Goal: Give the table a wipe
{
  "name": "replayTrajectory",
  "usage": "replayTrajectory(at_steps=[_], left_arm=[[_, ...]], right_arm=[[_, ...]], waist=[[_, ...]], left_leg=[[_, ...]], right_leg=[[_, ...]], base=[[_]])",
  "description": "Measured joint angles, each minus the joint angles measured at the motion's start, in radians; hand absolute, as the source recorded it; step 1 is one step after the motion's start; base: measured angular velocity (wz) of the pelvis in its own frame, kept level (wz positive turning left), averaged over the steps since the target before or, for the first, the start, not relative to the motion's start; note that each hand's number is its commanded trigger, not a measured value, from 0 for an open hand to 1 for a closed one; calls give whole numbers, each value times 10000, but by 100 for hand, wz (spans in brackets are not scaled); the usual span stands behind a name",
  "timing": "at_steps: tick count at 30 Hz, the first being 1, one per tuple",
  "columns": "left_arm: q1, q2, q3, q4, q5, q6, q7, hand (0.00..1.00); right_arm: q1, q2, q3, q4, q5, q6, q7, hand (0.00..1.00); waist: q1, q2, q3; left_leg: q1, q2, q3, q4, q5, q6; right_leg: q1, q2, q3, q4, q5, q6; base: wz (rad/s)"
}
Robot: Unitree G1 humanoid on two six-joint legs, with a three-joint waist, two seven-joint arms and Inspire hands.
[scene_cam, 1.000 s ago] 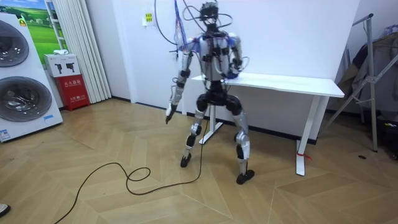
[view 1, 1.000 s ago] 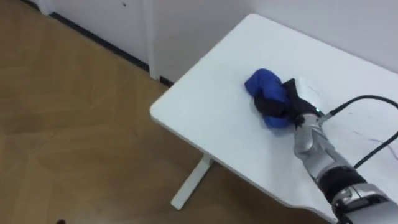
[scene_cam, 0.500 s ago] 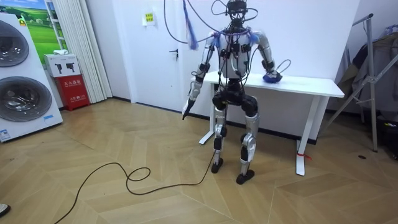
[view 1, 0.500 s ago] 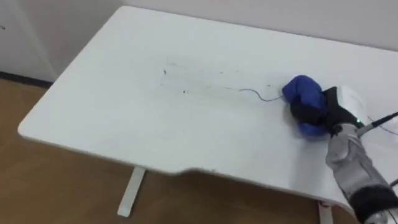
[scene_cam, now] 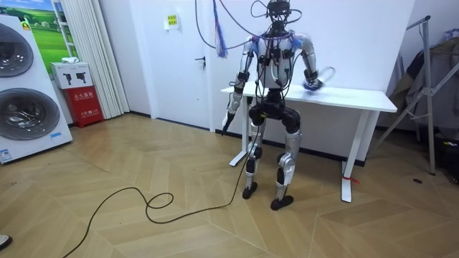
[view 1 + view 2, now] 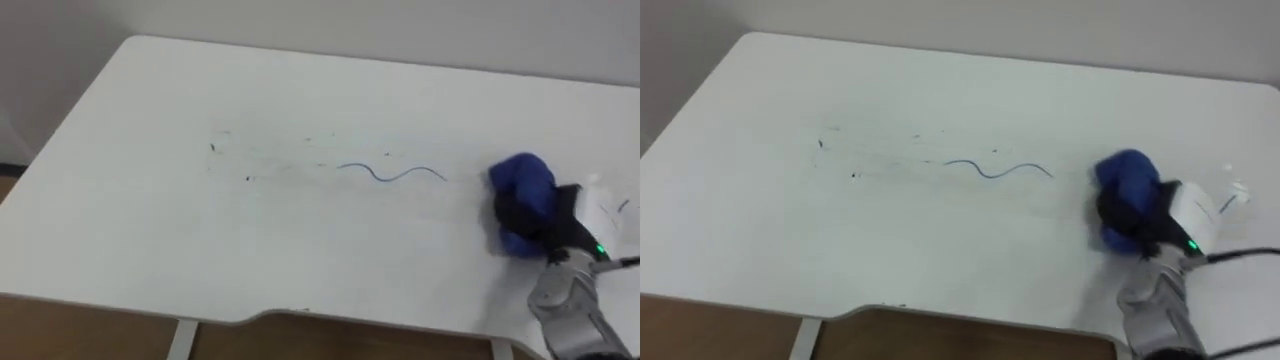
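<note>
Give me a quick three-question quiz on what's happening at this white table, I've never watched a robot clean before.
1. True or false: the blue cloth lies right on top of the blue squiggle drawn on the table.
2. What is gripping the cloth? A, the robot's right hand; B, a person's hand; C, nothing, it lies loose.
3. Fill in: seen from the robot, the dark specks lie to the squiggle's ____.

Key: 1 false, the cloth sits apart from the squiggle, to its right. 2 A, the fingers curl round the cloth. 3 left.
</note>
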Motion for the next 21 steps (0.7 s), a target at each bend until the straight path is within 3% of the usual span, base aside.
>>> replayTrajectory(at_steps=[2, 3, 5, 9, 11, 12, 14, 15, 17, 21], left_arm=[[-276, 26, 32, 8, 65, 66, -98, 0], [-317, 31, 32, -15, 218, 73, -189, 0], [-289, 43, 33, -15, 237, 134, -189, 0], [265, 50, 102, -48, 224, 363, -378, 0], [491, 76, 141, -25, 234, 358, -378, 0], [610, 69, 149, -7, 239, 354, -380, 0], [866, 86, 407, -56, 259, 252, -380, 0], [929, 124, 638, -49, 257, 91, -374, 0], [938, 201, 831, -61, 257, -94, -374, 0], [851, 319, 831, -91, 429, -471, -352, 0]], right_arm=[[-1087, 165, 777, -11, -633, -231, 398, 100], [-1533, 211, 997, -14, -996, -431, 610, 100], [-1825, 263, 1113, 18, -1142, -646, 691, 100], [-1216, 190, 1063, 1126, -962, -922, 758, 100], [-346, 127, 578, 1904, -772, -1193, 677, 100], [462, 117, -85, 1719, -440, -1741, 241, 100], [1078, -59, -608, 1753, -451, -2195, -172, 100], [1584, -323, -941, 1780, -414, -2406, -320, 100], [2198, -581, -1696, 1974, -319, -2575, -489, 100], [2521, -1057, -2652, 2786, 326, -2634, -840, 100]], waist=[[482, -122, 106], [792, -196, 99], [1084, -279, 105], [1103, -364, 72], [887, -379, 64], [601, -323, 73], [299, -257, 63], [155, -256, -46], [-187, -198, -114], [-525, -139, -138]], left_leg=[[-189, -2, -162, -15, 52, -13], [-353, -26, -390, 14, 78, 3], [-419, -130, -868, 51, 122, 22], [-239, -331, -1482, 59, 157, 81], [-220, -456, -1659, 65, 176, 113], [-199, -558, -1678, 63, 199, 150], [-53, -616, -1640, 42, 205, 161], [72, -650, -1619, -23, 205, 161], [236, -680, -1619, -31, 204, 163], [294, -672, -1586, -44, 175, 216]], right_leg=[[-111, 4, -147, -23, 22, -36], [-100, -9, -401, -74, 22, -36], [55, -30, -733, -287, 33, -19], [722, -106, -971, -519, 45, 85], [910, -207, -1053, -525, -10, 173], [998, -288, -1031, -544, -47, 232], [1132, -353, -1051, -545, -74, 276], [1227, -382, -1040, -546, -92, 304], [1434, -409, -1051, -530, -90, 307], [1491, -409, -1030, -522, -104, 376]], base=[[32], [56], [79], [67], [51], [43], [2], [-4], [10], [-11]])
